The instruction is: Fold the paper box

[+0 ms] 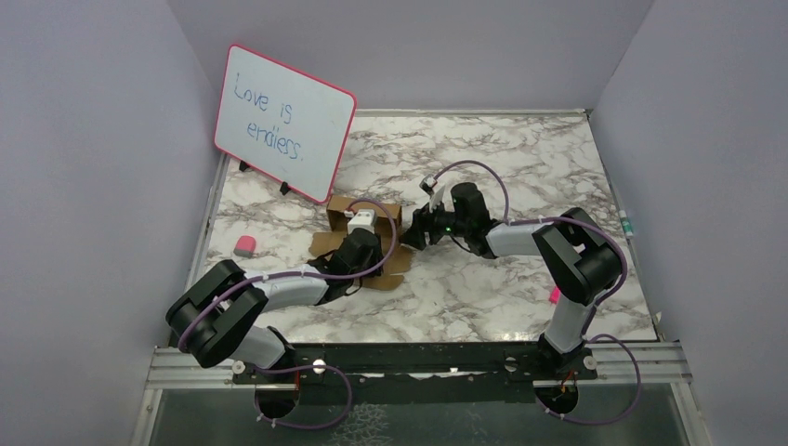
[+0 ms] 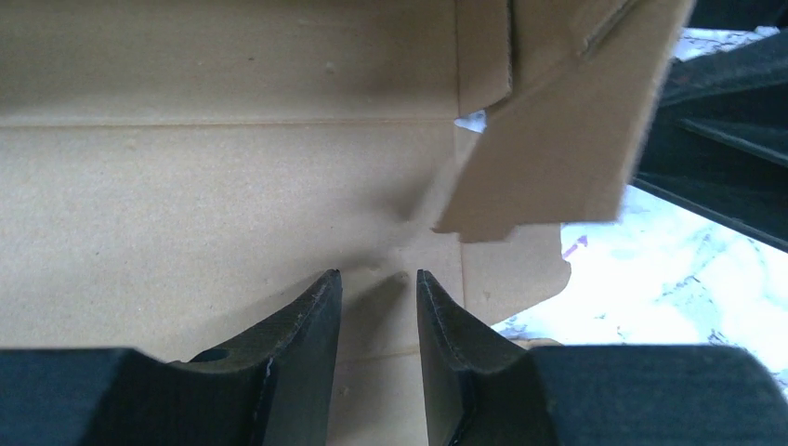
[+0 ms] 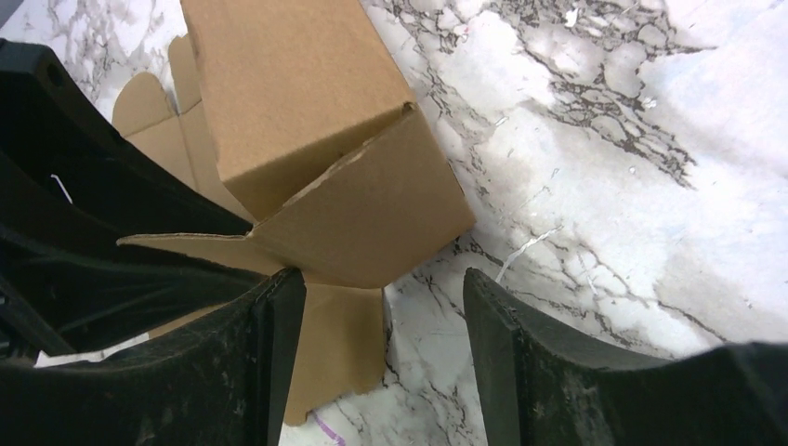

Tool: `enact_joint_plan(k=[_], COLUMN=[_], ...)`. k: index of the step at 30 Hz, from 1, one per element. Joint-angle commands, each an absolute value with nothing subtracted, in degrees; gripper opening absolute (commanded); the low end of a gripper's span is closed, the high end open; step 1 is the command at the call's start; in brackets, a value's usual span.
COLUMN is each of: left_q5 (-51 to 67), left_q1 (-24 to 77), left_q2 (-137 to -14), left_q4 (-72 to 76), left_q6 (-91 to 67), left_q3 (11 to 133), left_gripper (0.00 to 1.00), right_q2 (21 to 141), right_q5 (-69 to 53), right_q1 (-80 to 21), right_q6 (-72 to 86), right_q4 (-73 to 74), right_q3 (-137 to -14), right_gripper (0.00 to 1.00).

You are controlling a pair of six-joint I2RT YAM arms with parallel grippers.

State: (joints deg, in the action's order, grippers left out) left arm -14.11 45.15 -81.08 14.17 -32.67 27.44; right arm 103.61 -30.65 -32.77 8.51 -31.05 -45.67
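Observation:
The paper box [image 1: 336,212] is brown cardboard, partly raised, at the table's centre left with flaps spread flat around it. My left gripper [image 1: 361,243] rests over its inner panel. In the left wrist view its jaws [image 2: 376,276] stand a little apart with nothing between them, above the flat panel [image 2: 223,186], and a side flap [image 2: 558,139] stands up at right. My right gripper [image 1: 415,232] is at the box's right end. In the right wrist view it [image 3: 381,279] is wide open and empty, its left finger [image 3: 279,316] against the bent side flap [image 3: 372,214] of the box wall [image 3: 297,84].
A pink-framed whiteboard [image 1: 283,121] stands at the back left. A pink eraser [image 1: 244,246] lies left of the box. A small pink object [image 1: 554,295] lies by the right arm, and a marker [image 1: 628,224] lies at the table's right edge.

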Motion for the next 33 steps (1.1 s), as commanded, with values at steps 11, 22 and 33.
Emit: enact_joint_plan(k=[11,22,33], left_q5=[-9.2,-9.1,-6.6], left_q1=[48.2,50.5,50.9], left_q2=[-85.4,-87.9,-82.2], left_q4=[15.8,16.3,14.5], left_q6=[-34.3,-33.9,-32.2], left_q3=[29.3,31.0,31.6], left_gripper=[0.36,0.35,0.38], right_q2=[105.8,108.2,109.6], right_q5=[-28.7,-19.0,-19.2], right_q1=[-33.2,-35.2,-35.2], right_q6=[7.5,6.0,3.9], right_q4=[-47.0,-52.2,-52.3], right_q3=[-41.6,-40.2,-40.2], right_gripper=[0.72,0.63,0.43])
